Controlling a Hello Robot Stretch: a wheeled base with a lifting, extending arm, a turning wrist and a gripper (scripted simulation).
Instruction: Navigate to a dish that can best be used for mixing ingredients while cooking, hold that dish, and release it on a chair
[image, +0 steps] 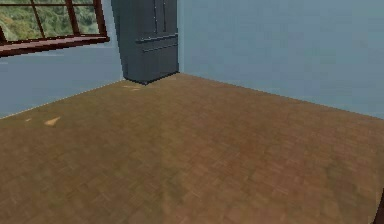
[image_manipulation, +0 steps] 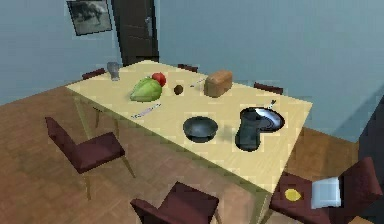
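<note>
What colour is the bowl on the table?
The bowl is black, best seen in the arm side view.

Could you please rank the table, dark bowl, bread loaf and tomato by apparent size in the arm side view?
1. table
2. dark bowl and bread loaf: about alike, and the bowl sits nearer the camera, so unranked
3. tomato, smallest
</note>
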